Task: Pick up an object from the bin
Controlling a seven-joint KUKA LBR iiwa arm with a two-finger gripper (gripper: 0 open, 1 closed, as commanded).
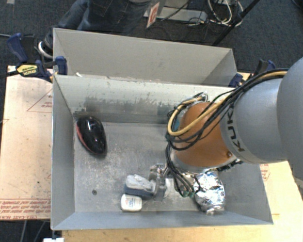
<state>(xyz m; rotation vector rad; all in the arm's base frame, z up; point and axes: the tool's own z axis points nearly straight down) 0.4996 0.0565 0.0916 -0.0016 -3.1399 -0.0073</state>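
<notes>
- Down near the front wall of the grey metal bin [61, 153], the gripper [159, 183] sits below the arm's orange wrist cover [199, 137]. I cannot tell whether it is spread or closed.
- Its tip is at the right end of a small pale grey-white lump [138, 183] lying on the bin floor, front and centre. Whether the two touch is unclear.
- This lump looks light and slightly irregular, perhaps soft or crumpled, so it would probably give a little and shift if nudged.
- Its long axis runs roughly left to right, dipping a touch toward the front at the gripper's end. A hold across its narrow middle seems safest.
- Just in front of it lies a small white rounded piece with a blue mark [131, 203], also lying left to right.
- To the right, a crumpled silver foil ball [211, 195] rests near the front wall.
- Well apart, at the back left, a black oval computer mouse with a red stripe [91, 135] lies aslant.
</notes>
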